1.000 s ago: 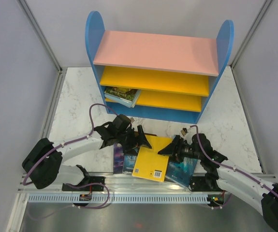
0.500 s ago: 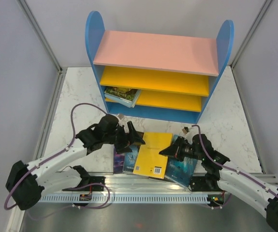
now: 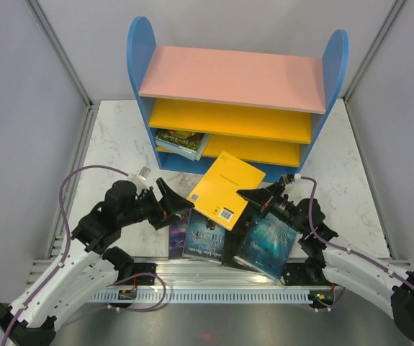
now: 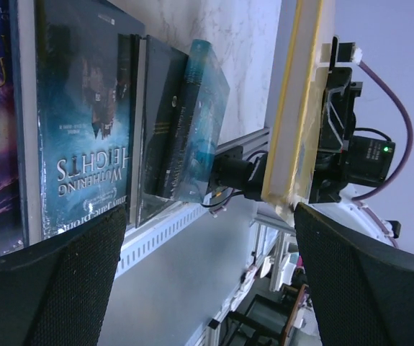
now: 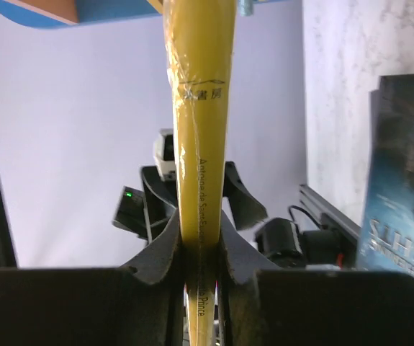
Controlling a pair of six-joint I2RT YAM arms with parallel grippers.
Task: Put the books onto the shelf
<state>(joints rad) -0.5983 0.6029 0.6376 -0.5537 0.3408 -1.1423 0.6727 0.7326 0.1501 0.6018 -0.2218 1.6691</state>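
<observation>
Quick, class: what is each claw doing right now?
Left claw: open, holding nothing.
Right claw: closed on the yellow book.

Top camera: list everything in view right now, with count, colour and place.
table: one, white marble
shelf: one, blue sides, pink top, yellow boards, far end
green book: one, lower yellow board, left end
yellow book: one, held up in front of the shelf
loose books: four, purple, dark blue, black, teal, row at near edge
left gripper: open, empty, by the row's left end
right gripper: shut on yellow book's edge
</observation>
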